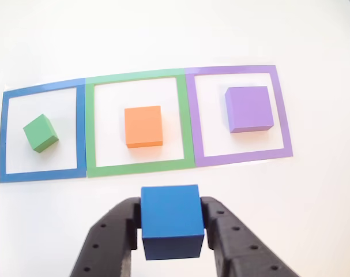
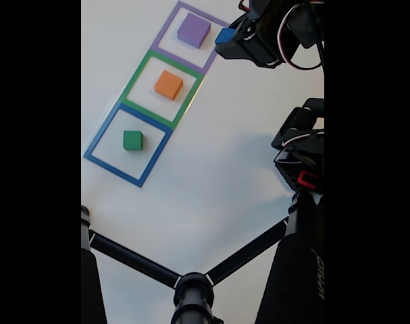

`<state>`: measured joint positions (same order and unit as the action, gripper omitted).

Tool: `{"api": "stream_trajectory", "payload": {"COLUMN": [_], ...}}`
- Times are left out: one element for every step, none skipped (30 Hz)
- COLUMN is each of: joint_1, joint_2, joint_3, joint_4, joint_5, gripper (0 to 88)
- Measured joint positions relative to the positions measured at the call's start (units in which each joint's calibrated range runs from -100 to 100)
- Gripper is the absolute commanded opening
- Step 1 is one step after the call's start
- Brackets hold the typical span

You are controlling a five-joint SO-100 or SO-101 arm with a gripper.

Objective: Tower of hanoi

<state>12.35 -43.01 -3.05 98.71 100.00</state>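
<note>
With the gripper (image 1: 172,222) clamped on the blue cube (image 1: 170,219) at lower centre, transfer is underway; next requires choosing a block to stack on.

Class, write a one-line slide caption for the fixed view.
Pincer holds the blue cube beside the purple outline; purple, orange and green blocks sit in separate squares.

The black two-finger claw (image 1: 172,222) enters from the bottom edge, its fingers clamped on opposite sides of the matte blue cube (image 1: 171,216). Beyond it, on the white table (image 1: 313,208), three flat square outlines lie side by side. The blue outline (image 1: 3,138) encloses the tilted green block (image 1: 40,133), the green outline (image 1: 90,127) the orange block (image 1: 143,126), the purple outline (image 1: 281,109) the purple block (image 1: 249,109).
</note>
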Motion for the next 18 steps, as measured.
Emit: {"api": "stream_trajectory", "payload": {"joint_1": [1.29, 2.57, 3.98, 5.73, 7.37, 9.13, 10.3, 11.23, 12.17, 12.76, 13.11, 13.34, 13.34, 13.34, 13.22, 13.22, 13.34, 13.69], "joint_2": [-0.68, -1.27, -1.86, -2.45, -2.87, -3.46, -4.05, -4.73, -5.15, -5.49, -5.66, -5.66, -5.66, -5.4, -5.07, -4.31, -3.29, -1.86], "joint_3": [0.44, 1.06, 2.12, 3.28, 4.34, 5.84, 7.53, 9.38, 11.51, 14.25, 17.0, 20.1, 23.37, 26.83, 30.54, 34.44, 38.16, 41.79], "joint_4": [0.0, 0.0, 0.0, 0.0, -0.08, -0.73, -1.53, -2.58, -4.11, -6.13, -8.46, -11.21, -14.67, -18.7, -23.22, -28.38, -33.7, -39.26], "joint_5": [0.0, 0.0, 0.0, 0.0, 0.0, 0.0, 0.0, 0.0, 0.0, 0.0, 0.0, 0.0, 0.0, 0.0, 0.0, 0.0, 0.0, 0.0], "gripper": [3.2, 3.2, 3.2, 3.2, 3.2, 3.2, 3.2, 3.2, 3.2, 3.2, 3.2, 3.2, 3.2, 3.2, 3.2, 3.1, 3.1, 3.1]}}
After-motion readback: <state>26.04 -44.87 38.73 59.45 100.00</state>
